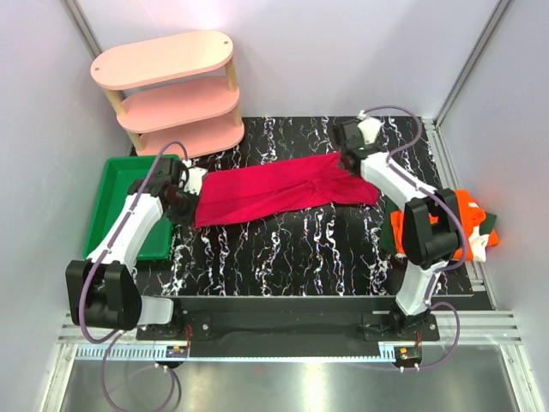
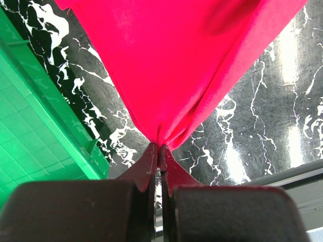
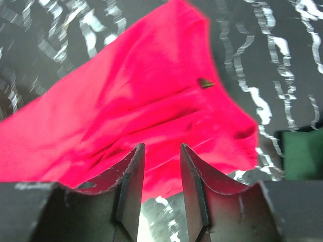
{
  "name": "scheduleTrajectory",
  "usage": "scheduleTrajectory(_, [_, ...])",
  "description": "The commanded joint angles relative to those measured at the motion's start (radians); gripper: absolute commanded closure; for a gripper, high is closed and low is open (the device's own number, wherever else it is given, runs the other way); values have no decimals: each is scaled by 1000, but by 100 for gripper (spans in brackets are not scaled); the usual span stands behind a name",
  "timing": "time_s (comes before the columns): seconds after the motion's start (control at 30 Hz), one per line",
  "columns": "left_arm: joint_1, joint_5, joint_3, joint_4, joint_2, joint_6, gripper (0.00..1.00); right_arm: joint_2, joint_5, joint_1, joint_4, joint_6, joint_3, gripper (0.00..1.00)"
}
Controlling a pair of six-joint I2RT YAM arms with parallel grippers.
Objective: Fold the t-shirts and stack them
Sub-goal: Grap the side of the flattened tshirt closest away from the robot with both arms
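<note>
Plainly, much of the pile at the right edge of the surface is hidden: the right arm crosses over the orange t-shirt, leaving only its outer folds and a white label in sight, and the dark green t-shirt shows as no more than a sliver under the orange one and a cut-off corner in the right wrist view. How those two are folded cannot be made out. The crimson t-shirt lies spread out mid-surface, its long axis running left to right with the right end tilted a little toward the far side. Which end is the collar and which the hem is hard to tell, and a small dark speck on the cloth in the right wrist view is too small to identify. The left gripper, just beside the green tray, has its jaws clenched on the shirt's left end — the cloth gathers to a point between them and fans away. The right gripper hangs over the shirt's right end with its jaws parted and nothing caught between them — the rumpled cloth lies beyond.
</note>
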Motion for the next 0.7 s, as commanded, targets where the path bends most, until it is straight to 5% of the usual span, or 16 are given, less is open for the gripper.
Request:
scheduleTrajectory(0.0, [7,40,24,24,4,-14,100,-9,-62,-85,6,97,-71,61])
scheduleTrajectory(0.67, [7,40,15,22,-1,-22,100,114,-45,-111,5,108,-59,61])
